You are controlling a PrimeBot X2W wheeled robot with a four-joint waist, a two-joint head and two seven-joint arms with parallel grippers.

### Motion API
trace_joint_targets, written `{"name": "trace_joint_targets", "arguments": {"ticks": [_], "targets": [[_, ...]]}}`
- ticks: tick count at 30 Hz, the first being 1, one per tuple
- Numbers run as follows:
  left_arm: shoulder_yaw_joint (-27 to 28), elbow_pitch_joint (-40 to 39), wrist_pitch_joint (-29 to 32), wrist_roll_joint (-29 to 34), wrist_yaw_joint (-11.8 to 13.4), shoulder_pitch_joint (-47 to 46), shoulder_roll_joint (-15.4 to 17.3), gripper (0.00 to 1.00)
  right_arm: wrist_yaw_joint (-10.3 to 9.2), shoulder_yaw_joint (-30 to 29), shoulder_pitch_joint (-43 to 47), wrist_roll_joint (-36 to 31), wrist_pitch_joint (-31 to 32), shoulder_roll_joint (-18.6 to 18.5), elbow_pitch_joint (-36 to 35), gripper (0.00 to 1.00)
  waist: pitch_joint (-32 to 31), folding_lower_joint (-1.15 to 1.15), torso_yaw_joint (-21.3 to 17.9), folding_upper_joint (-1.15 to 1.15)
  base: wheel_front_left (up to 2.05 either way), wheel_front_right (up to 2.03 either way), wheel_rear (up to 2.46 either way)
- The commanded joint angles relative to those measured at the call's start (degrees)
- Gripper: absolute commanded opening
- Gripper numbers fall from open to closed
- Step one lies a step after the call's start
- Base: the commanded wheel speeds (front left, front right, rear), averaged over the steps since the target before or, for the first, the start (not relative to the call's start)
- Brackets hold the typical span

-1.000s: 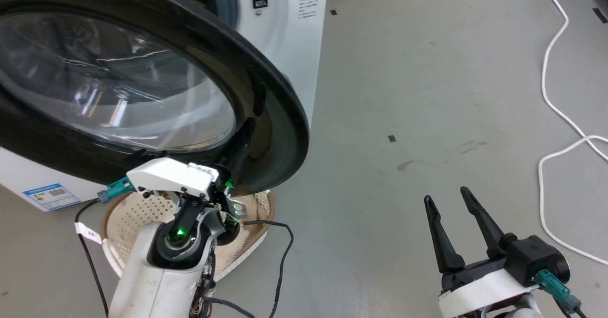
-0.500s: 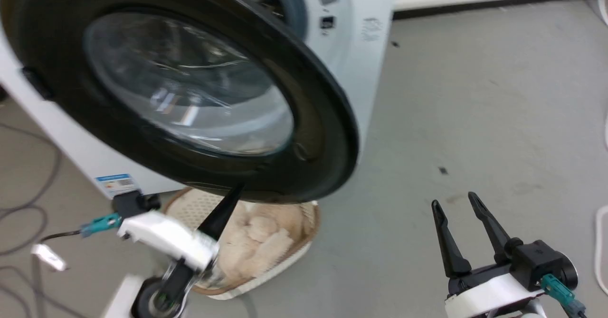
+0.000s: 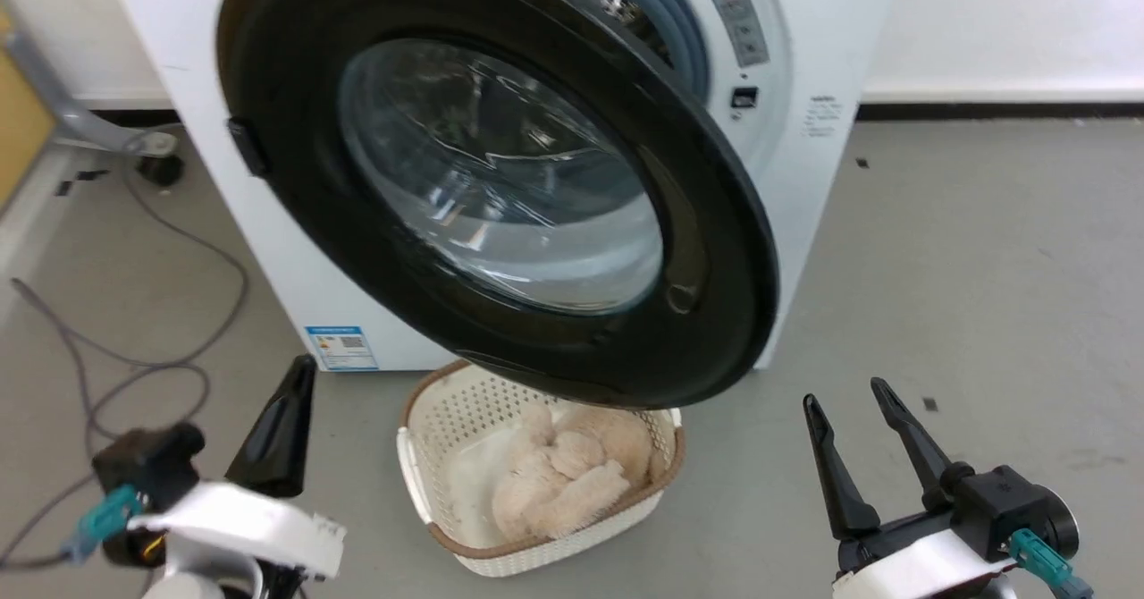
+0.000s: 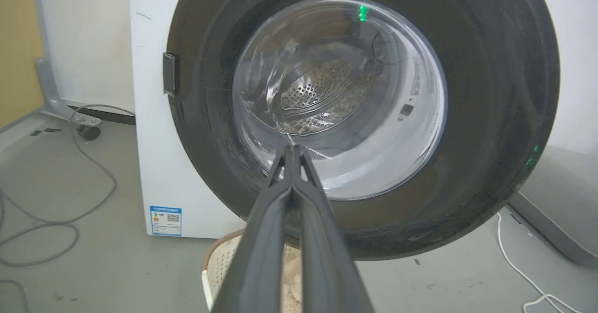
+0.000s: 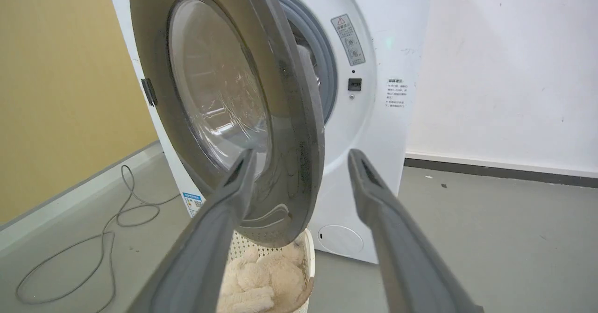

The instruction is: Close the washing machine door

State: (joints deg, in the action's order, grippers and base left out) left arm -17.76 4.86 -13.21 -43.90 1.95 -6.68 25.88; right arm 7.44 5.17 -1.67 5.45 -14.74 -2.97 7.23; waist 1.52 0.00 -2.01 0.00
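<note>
**Washing machine door (image 3: 500, 179) ajar, both claws off it**

Hinged on the left of the washing machine (image 3: 268, 259), the door stands partly open. Its free edge is swung out from the front and hangs above a cream basket (image 3: 413, 483) of fluffy cloth (image 3: 563, 474) on the floor.

The left claw (image 3: 304, 368) sits low at the left with its fingers pressed together, holding nothing and touching nothing. Its wrist view shows it aimed at the glass bowl. The right claw (image 3: 844, 393) is spread and empty, low at the right and well apart from the door.

Closing will likely take a push, and that is where it could go wrong:

- **Slipping:** a closed tip on the curved glass may skid off sideways. The black rim near the free edge looks the safer spot.
- **Not latching:** a push too close to the hinge, or too soft, may leave the catch short of the latch slot (image 3: 744, 97).
- **Blocked seal:** something pale shows inside the grey seal (image 5: 306, 65). It may be laundry, but it is too unclear to tell. If it hangs over the lip, the door would spring back.
</note>
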Motion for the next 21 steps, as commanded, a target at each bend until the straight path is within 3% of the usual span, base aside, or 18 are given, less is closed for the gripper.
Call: {"name": "trace_joint_targets", "arguments": {"ticks": [1, 4, 5, 6, 10, 17, 18, 19, 20, 21], "targets": [[0.85, -0.85, -1.04, 2.10, 1.08, 1.62, -0.48, 0.00, 0.05, 0.16, 0.82, -0.11, -0.26, 0.09, -0.35, 1.00, -0.80, 0.00, 0.86, 0.00, 0.00, 0.00, 0.00], [2.87, -2.97, -1.70, 7.14, 3.10, 4.20, -2.06, 0.00, 0.05, 0.66, 1.17, -0.04, -0.26, 0.09, -0.68, 1.00, -1.25, 0.00, 1.30, 0.00, 0.00, 0.00, 0.00], [3.65, -4.04, -1.73, 9.60, 3.77, 5.11, -2.67, 0.56, 0.05, 0.92, 1.28, -0.05, -0.26, 0.09, -0.74, 1.00, -1.29, 0.00, 1.37, 0.00, 0.00, 0.00, 0.00], [4.55, -5.10, -1.74, 11.49, 4.27, 6.14, -3.68, 1.00, 0.05, 1.15, 1.36, -0.06, -0.26, 0.09, -0.78, 1.00, -1.31, 0.00, 1.45, 0.00, 0.00, 0.00, 0.00], [6.41, -7.40, -1.77, 17.89, 4.16, 10.35, -6.78, 1.00, 0.05, 1.89, 1.87, 0.10, -0.26, 0.09, -0.98, 1.00, -1.36, 0.00, 1.72, 0.00, 0.00, 0.00, 0.00], [7.55, -6.77, -1.78, 24.47, 1.83, 12.99, -11.20, 1.00, 0.05, 3.00, 1.97, -0.12, -0.26, 0.04, -0.92, 1.00, -0.09, 0.00, 3.11, 0.00, 0.00, 0.00, 0.00], [7.79, -6.70, -1.78, 24.87, 1.46, 12.87, -11.68, 1.00, 0.05, 3.25, 1.90, -0.03, -0.26, -0.07, -0.88, 0.84, 0.15, 0.00, 3.39, 0.00, 0.00, 0.00, 0.00], [7.96, -6.60, -1.78, 25.30, 1.07, 12.71, -12.11, 1.00, 0.05, 3.56, 1.73, 0.16, -0.26, -0.19, -0.98, 0.18, 0.44, 0.00, 3.67, 0.00, 0.00, 0.00, 0.00], [8.04, -6.49, -1.78, 25.79, 0.69, 12.50, -12.51, 1.00, 0.05, 3.90, 1.48, 0.47, -0.26, -0.30, -1.17, 0.00, 0.80, 0.00, 3.97, 0.00, 0.00, 0.00, 0.00], [8.13, -6.37, -1.78, 26.26, 0.32, 12.25, -12.89, 1.00, 0.05, 4.30, 1.18, 0.62, -0.26, -0.58, -1.26, 0.00, 1.17, 0.00, 4.25, 0.00, 0.00, 0.00, 0.00]]}}
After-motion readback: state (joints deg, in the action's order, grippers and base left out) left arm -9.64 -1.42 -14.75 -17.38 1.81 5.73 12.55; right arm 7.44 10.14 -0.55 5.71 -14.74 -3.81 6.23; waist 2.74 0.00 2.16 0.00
